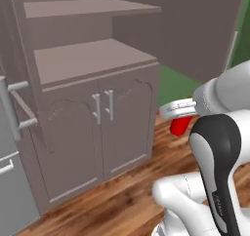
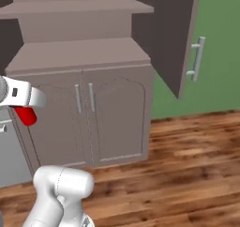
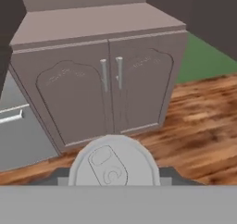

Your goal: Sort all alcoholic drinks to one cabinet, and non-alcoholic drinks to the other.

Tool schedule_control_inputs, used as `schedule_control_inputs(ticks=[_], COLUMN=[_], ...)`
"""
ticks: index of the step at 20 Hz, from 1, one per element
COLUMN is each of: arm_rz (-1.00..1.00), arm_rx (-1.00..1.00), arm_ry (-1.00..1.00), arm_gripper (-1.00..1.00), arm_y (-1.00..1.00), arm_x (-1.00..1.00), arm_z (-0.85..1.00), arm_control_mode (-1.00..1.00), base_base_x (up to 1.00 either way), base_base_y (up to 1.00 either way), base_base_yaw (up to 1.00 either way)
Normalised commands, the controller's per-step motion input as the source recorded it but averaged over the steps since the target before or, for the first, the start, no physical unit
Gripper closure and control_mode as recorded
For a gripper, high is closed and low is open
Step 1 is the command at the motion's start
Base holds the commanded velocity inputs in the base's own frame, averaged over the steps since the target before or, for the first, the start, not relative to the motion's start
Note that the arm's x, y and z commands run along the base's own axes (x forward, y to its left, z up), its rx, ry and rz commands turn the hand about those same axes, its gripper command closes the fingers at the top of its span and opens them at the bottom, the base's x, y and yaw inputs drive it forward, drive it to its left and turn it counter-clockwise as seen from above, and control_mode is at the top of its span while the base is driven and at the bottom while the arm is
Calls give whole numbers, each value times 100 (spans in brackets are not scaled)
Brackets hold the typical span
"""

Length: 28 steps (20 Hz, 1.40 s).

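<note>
Closest to the hand camera sat the grey pull-tab lid of the small plain red cylindrical can [image 3: 113,165], at six o'clock, pinched between the two-finger gripper [image 1: 181,119], whose jaws stood partly closed on it. Beyond, at twelve o'clock, stood the taupe wooden cabinet [image 3: 99,86] with both arched lower doors shut, on the brown plank floor [image 3: 203,126].

We saw even, soft, sourceless light, with faint shading under the shelves [image 1: 93,8] and the counter lip. No glare appeared. All pictures looked slightly blurred and low in detail; the wooden floor [image 2: 187,165] smeared, and nothing bent at the edges.
</note>
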Motion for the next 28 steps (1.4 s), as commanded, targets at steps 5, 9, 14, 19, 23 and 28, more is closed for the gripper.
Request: schedule_control_inputs(ticks=[5, 9, 14, 19, 23, 28], arm_rz=[0, 0, 0, 0, 0, 0], arm_rx=[0, 0, 0, 0, 0, 0], arm_ry=[0, 0, 0, 0, 0, 0], arm_gripper=[100, 100, 100, 100, 100, 100], arm_y=[0, 0, 0, 0, 0, 0], arm_x=[0, 0, 0, 0, 0, 0], arm_z=[0, 0, 0, 0, 0, 0], arm_control_mode=[100, 100, 100, 100, 100, 100], base_base_x=[97, 100, 94, 55, 39, 24], base_base_y=[-56, -27, -9, 0, 0, 0], base_base_yaw=[42, 31, 20, 9, 6, 6])
